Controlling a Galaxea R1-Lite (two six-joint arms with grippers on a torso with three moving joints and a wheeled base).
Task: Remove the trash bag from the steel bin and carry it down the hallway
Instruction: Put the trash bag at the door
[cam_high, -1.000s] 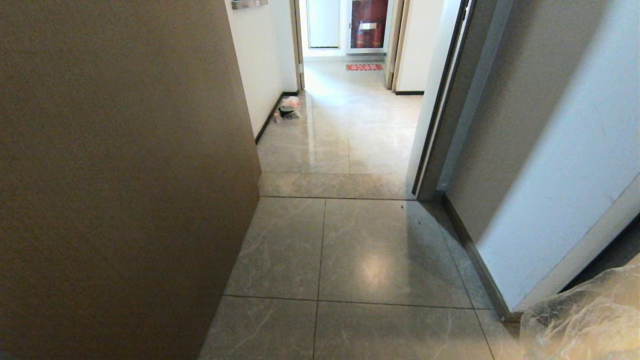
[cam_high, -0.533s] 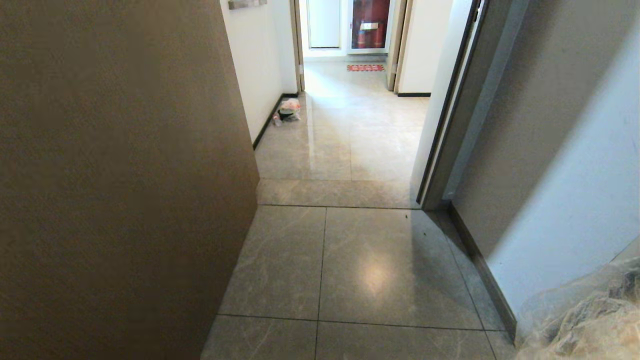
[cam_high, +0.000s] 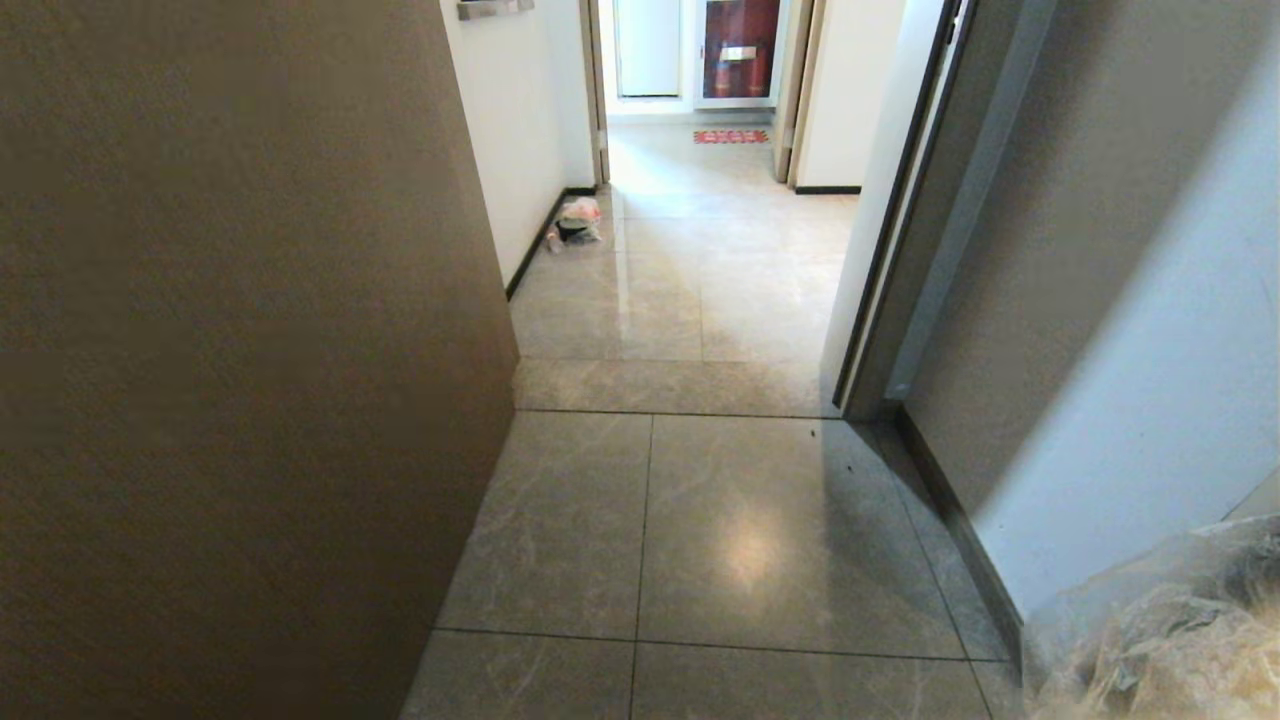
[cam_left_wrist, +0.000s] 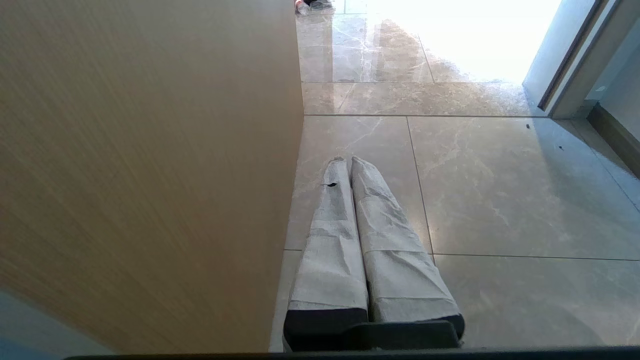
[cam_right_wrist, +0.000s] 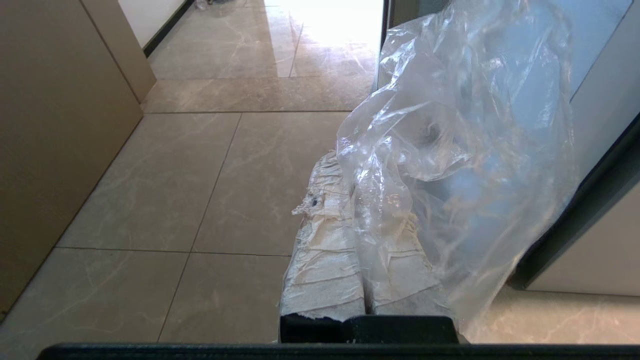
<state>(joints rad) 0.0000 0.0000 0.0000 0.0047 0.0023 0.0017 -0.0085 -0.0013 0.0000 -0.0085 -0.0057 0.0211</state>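
Trash bag (cam_right_wrist: 450, 150), clear and crinkled, hangs clamped in the right gripper (cam_right_wrist: 352, 200), whose wrapped fingers are pressed together on the film; in the head view it billows at the lower right corner, beside the pale wall (cam_high: 1130, 300). Left gripper (cam_left_wrist: 347, 162) rides empty, fingers together, close by the tan panel (cam_left_wrist: 140, 165). Carry step is in hand, steel bin out of sight: next calls for driving straight through the doorway into the hallway (cam_high: 700, 250), keeping the bag off the door frame (cam_high: 900, 230).
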